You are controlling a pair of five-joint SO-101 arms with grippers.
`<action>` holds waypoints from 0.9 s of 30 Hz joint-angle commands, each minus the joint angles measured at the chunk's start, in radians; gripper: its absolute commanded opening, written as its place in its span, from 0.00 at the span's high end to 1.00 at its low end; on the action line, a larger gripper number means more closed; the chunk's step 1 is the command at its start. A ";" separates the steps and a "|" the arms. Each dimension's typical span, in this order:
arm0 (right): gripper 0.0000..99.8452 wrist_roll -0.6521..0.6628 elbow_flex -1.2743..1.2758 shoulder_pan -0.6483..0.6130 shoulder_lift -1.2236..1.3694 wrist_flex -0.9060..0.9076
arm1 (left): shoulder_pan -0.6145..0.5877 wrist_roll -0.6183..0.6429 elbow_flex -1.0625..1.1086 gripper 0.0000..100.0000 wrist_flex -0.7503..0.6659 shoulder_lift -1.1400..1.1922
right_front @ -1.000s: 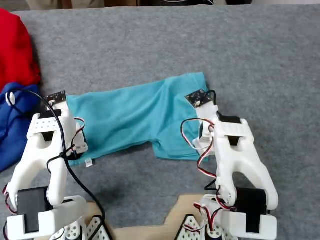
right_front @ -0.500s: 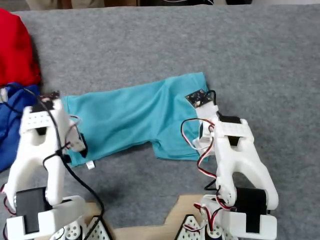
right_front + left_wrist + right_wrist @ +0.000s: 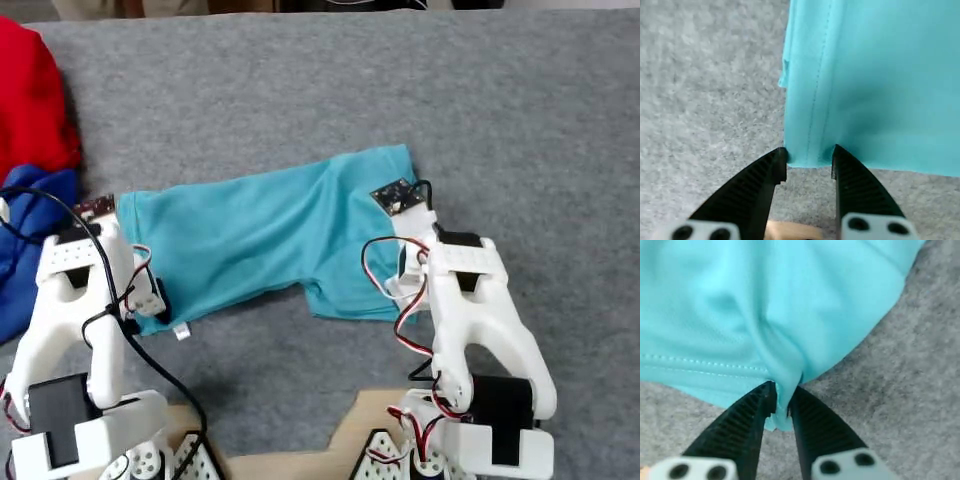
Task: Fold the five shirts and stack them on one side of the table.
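A teal shirt (image 3: 260,235) lies spread across the middle of the grey table. My left gripper (image 3: 809,159) is open at the shirt's left near corner, and the hem corner lies between its black fingertips (image 3: 774,165). In the high view the left gripper (image 3: 148,303) sits low at that corner. My right gripper (image 3: 782,401) is shut on a bunched fold of the teal shirt (image 3: 790,305) near its right edge. In the high view the right gripper (image 3: 405,272) is down on the shirt's right side. A red shirt (image 3: 30,90) and a blue shirt (image 3: 22,255) lie at the left.
Both arm bases stand on a wooden board (image 3: 290,455) at the table's near edge. The red and blue shirts crowd the left edge beside the left arm. Bare grey felt (image 3: 500,110) stretches across the back and right.
My left gripper has opened at the teal shirt's left edge. The right arm and the shirt have stayed put.
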 commanded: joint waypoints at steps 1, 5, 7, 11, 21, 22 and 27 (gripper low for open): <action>0.99 -0.003 -0.028 0.016 -0.002 0.005 | -0.023 -0.005 0.014 0.84 -0.017 -0.024; 0.99 -0.003 -0.028 0.016 -0.002 0.005 | -0.026 -0.005 0.008 0.84 -0.018 0.007; 0.99 -0.003 -0.028 0.016 -0.002 0.005 | -0.026 -0.005 0.000 0.84 -0.018 0.053; 0.99 -0.003 -0.028 0.016 -0.002 0.005 | -0.025 -0.003 -0.054 0.89 -0.012 0.174; 0.99 -0.009 -0.047 0.016 -0.004 0.012 | -0.018 -0.003 -0.210 0.98 0.002 0.300; 0.99 -0.009 -0.048 0.018 -0.004 0.014 | -0.018 -0.003 -0.233 0.98 0.020 0.300; 0.99 -0.009 -0.081 0.024 -0.005 0.061 | -0.018 -0.003 -0.385 0.98 0.117 0.300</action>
